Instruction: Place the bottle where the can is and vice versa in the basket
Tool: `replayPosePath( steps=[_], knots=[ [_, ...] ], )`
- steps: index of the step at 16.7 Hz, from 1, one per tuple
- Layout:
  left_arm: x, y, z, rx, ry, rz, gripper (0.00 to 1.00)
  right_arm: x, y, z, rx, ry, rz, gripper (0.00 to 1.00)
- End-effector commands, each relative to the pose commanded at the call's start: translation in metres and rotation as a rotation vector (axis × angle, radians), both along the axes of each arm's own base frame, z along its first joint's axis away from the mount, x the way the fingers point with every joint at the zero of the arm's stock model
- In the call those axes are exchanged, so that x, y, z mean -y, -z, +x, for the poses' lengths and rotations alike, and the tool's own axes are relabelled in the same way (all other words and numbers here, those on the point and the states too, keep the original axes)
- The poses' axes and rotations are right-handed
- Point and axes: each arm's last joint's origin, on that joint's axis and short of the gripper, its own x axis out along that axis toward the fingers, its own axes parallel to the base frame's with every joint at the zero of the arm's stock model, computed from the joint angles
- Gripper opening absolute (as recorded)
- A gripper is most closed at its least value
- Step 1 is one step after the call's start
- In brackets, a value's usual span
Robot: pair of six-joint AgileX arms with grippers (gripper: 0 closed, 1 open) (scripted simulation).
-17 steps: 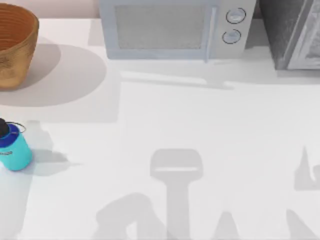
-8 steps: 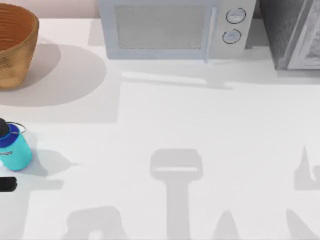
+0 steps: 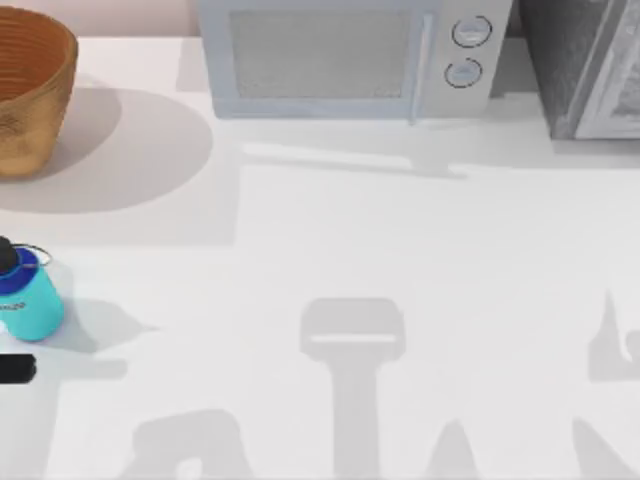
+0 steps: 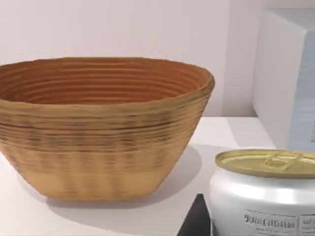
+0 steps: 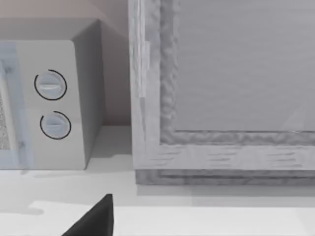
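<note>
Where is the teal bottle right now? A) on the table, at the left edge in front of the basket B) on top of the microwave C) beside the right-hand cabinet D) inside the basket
A: the teal bottle stands on the table, with the basket behind it.

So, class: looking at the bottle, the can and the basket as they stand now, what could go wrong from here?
1. The bottle stands at the table's left edge; a nudge might tip it off.
2. In the left wrist view the can is very near the camera, so the arm could bump it.
3. The basket sits close by and could be shoved.
</note>
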Motion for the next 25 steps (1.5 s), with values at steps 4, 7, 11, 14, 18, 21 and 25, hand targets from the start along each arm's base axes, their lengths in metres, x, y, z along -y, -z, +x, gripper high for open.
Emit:
replayPosePath(
  steps=[4,7,11,14,18,21,25],
  knots=[
    [0.003,-0.011,0.009,-0.045,0.069,-0.003,0.00,0.000,0.000,0.000,0.000,0.000,0.000,1.00],
    [0.009,-0.033,0.024,-0.047,0.180,-0.004,0.00,0.000,0.000,0.000,0.000,0.000,0.000,1.00],
    [0.024,-0.067,0.063,-0.023,0.385,-0.004,0.00,0.000,0.000,0.000,0.000,0.000,0.000,1.00],
    [0.041,-0.083,0.106,-0.001,0.566,-0.003,0.00,0.000,0.000,0.000,0.000,0.000,0.000,1.00],
    [0.072,-0.078,0.174,0.023,0.824,-0.003,0.00,0.000,0.000,0.000,0.000,0.000,0.000,1.00],
    [0.101,-0.051,0.222,0.037,1.017,-0.002,0.00,0.000,0.000,0.000,0.000,0.000,0.000,1.00],
    [0.139,0.010,0.269,0.045,1.254,-0.002,0.00,0.000,0.000,0.000,0.000,0.000,0.000,1.00]
  ],
)
